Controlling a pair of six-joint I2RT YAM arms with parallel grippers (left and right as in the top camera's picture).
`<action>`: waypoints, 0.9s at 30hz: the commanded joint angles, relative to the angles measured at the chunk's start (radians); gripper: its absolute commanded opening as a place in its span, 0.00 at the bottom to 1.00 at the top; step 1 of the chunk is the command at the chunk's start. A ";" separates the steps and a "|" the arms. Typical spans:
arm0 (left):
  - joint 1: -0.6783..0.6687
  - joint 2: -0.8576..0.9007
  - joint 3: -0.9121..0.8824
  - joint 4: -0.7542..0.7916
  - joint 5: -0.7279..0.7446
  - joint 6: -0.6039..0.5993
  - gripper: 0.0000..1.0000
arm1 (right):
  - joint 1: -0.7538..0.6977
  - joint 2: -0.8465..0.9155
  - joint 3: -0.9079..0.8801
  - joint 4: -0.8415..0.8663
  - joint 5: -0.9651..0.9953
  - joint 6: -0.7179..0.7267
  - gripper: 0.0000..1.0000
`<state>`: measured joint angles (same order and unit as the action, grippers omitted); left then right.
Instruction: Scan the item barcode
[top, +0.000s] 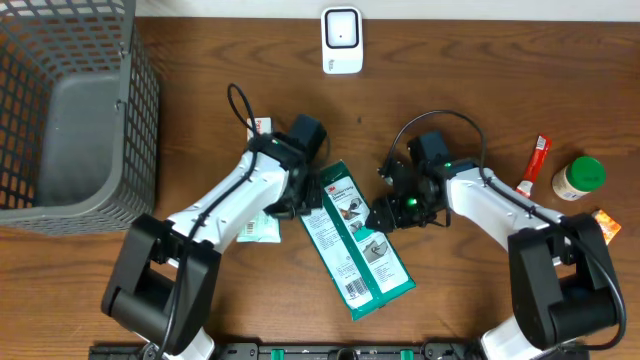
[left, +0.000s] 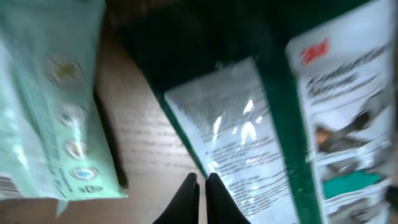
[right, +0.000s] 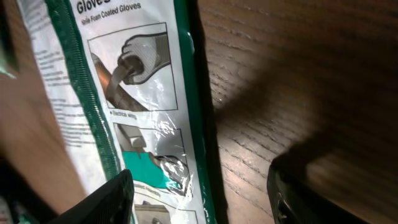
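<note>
glove pack (top: 355, 240): flat green-and-white 3m sleeve with printed glove pictures, lying slantwise at the centre of the table (top: 200, 60), barcode (top: 353, 289) face-up at its near end. left gripper (left: 201, 182) at the pack's upper left edge, fingers together; whether they pinch the film cannot be told. right gripper (right: 199, 199) spread apart, straddling the right edge. white scanner (top: 341, 40) well apart at the far side.

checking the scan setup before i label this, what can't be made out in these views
Barcode, overhead: too small to read.
Left fingers, left wrist: blur hides whether they pinch the glove pack.
Glove pack's lower end, right wrist: cut off by the bottom edge.
Pale packet, overhead: mostly under the left arm.
</note>
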<state>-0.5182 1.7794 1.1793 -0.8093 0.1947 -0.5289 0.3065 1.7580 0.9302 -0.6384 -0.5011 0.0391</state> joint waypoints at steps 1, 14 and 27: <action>-0.018 0.013 -0.066 0.000 0.000 -0.033 0.08 | -0.024 0.042 -0.010 -0.002 -0.023 -0.040 0.64; -0.018 0.013 -0.252 0.260 0.000 -0.158 0.08 | -0.022 0.042 -0.013 -0.038 -0.109 -0.040 0.60; -0.018 0.014 -0.277 0.318 0.001 -0.191 0.08 | 0.043 0.042 -0.103 0.105 -0.484 -0.041 0.44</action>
<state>-0.5369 1.7596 0.9417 -0.4870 0.2123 -0.7078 0.3321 1.7908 0.8497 -0.5949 -0.7986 0.0105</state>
